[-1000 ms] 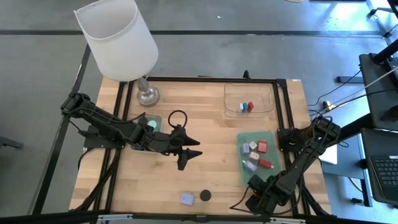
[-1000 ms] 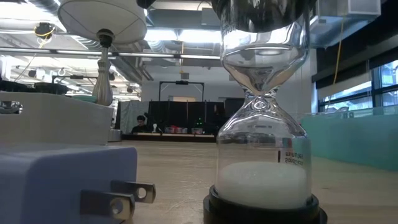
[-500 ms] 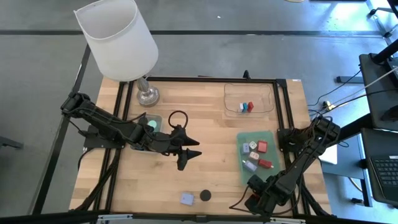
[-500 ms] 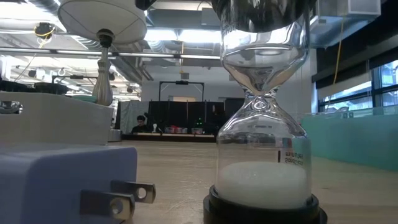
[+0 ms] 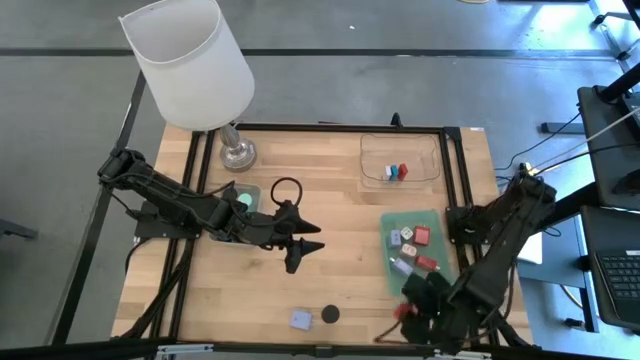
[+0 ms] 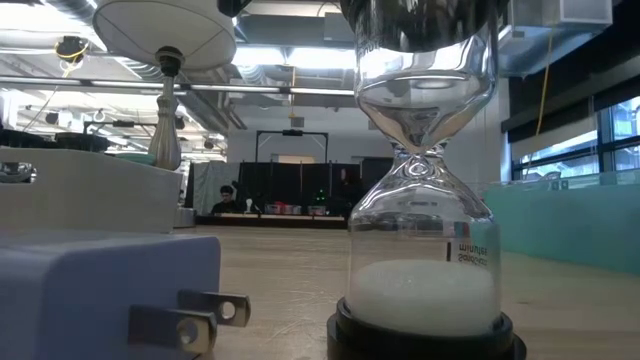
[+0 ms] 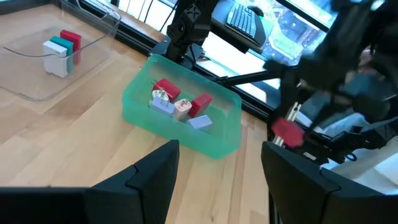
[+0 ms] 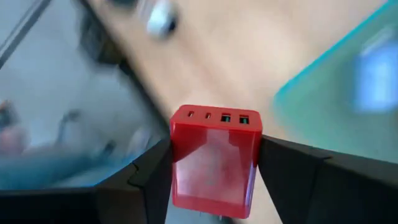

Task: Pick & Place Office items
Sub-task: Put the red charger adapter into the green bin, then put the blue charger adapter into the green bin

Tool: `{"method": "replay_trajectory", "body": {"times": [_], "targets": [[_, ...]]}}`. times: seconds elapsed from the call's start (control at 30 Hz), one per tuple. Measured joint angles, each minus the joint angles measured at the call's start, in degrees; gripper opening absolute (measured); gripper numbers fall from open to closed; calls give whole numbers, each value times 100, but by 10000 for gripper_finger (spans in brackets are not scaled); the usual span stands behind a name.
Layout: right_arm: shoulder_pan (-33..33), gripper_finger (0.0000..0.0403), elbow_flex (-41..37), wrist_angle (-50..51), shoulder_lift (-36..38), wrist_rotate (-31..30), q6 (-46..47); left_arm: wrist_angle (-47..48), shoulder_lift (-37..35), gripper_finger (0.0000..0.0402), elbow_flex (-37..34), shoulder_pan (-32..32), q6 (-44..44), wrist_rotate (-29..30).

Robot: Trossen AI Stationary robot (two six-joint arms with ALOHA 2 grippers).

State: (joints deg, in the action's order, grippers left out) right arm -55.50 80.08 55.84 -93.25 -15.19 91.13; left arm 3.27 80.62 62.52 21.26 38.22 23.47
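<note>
Right wrist view blurs everything except pincer-held red charger [image 8: 215,158]

The setting is an open-plan robotics lab or industrial workspace. A butcher-block table [image 5: 330,215] in a black metal frame stands on a bare grey concrete floor [image 5: 420,25], with laptops [image 5: 612,285] on side stands (cables trail from them). The low view shows exposed ceiling ducts [image 6: 300,75], strip lighting and a distant equipment bench [image 6: 290,208] with a seated person [image 6: 229,198].
</note>
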Motion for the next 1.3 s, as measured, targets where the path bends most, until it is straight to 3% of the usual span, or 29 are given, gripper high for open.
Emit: {"method": "replay_trajectory", "body": {"times": [0.17,0.37,0.5,0.6,0.73,0.93,1.1,1.3], "targets": [[228,201,561,1565,349,-1140,-13,1,0,226,0,0,2,105],[705,202,572,2843,559,-1210,-235,0,0,226,0,0,131,109],[1035,202,469,3169,563,-1228,-802,0,0,226,0,0,297,110],[1256,203,109,3142,593,-1118,-1262,-2,0,226,0,0,306,109],[1502,203,-668,3014,647,-544,-1522,-3,0,226,0,0,319,111],[1649,203,-2055,1621,983,243,-1797,-3,2,226,0,0,319,111],[1698,203,-2875,786,1239,406,-1684,-3,2,226,0,2,315,207],[1696,192,-3270,120,1287,438,-1690,-3,2,226,0,2,308,543]]}}
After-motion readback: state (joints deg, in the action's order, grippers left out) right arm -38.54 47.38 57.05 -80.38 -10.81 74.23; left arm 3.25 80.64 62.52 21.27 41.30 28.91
